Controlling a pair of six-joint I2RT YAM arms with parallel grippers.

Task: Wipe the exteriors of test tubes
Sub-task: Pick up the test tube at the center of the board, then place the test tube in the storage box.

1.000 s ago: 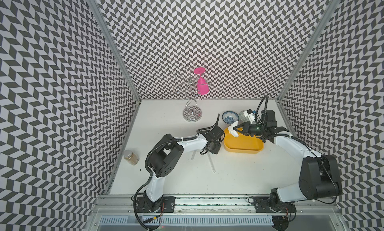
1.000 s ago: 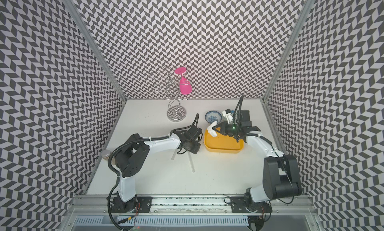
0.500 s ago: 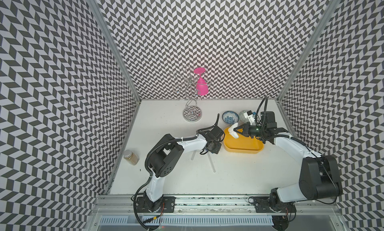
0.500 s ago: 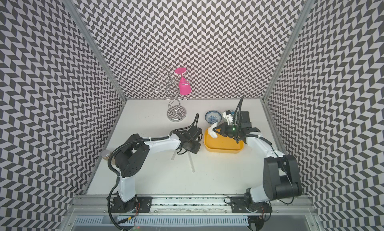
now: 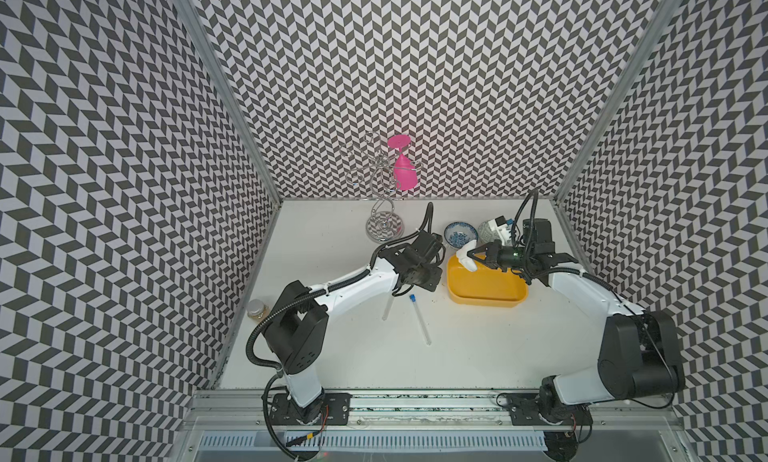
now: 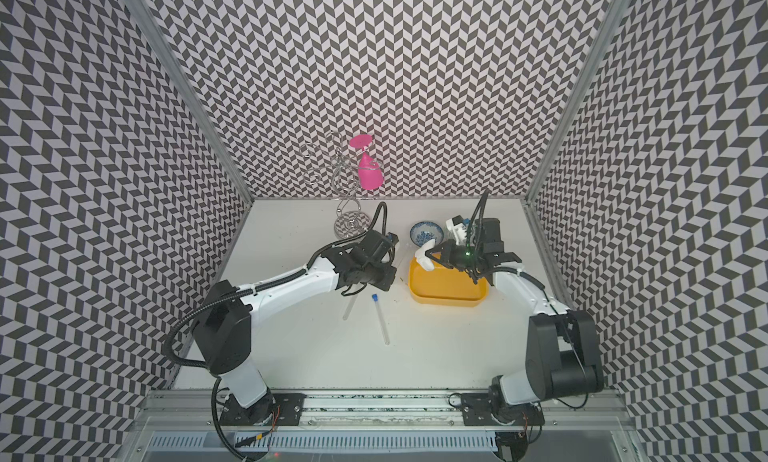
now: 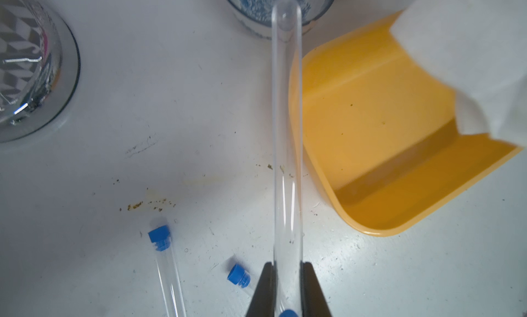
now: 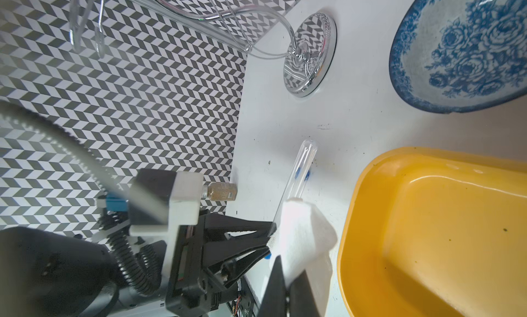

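Left fingers: the left gripper (image 7: pixel 287 268) has both dark fingertips pressed against the held test tube (image 7: pixel 286 124), pinching it close to its blue-capped end
Held test tube: clear and raised above the table, it runs straight out from the fingers; in the left wrist view its rounded end sits in front of the blue-patterned bowl (image 7: pixel 251 4)
Right fingers: the right gripper (image 8: pixel 286 290) is clamped on a folded white tissue (image 8: pixel 305 238), which sticks out past the fingertips
Tissue and tube: the tissue hangs over the corner of the yellow tub (image 5: pixel 482 289) nearest the left gripper; the left wrist view shows a gap between tissue and tube
Other test tubes: two lie flat on the white table (image 5: pixel 498 347) between the arms, just in front of the left gripper; the capped tube (image 5: pixel 419 320) has its blue cap toward the tub, and the second tube (image 5: pixel 386 310) lies beside it, upper end hidden under the left arm
Further out: a wire stand (image 5: pixel 384 227) with a pink glass (image 5: pixel 403 175) hung upside down stands by the back wall; a small jar (image 5: pixel 255 309) sits at the table's left edge
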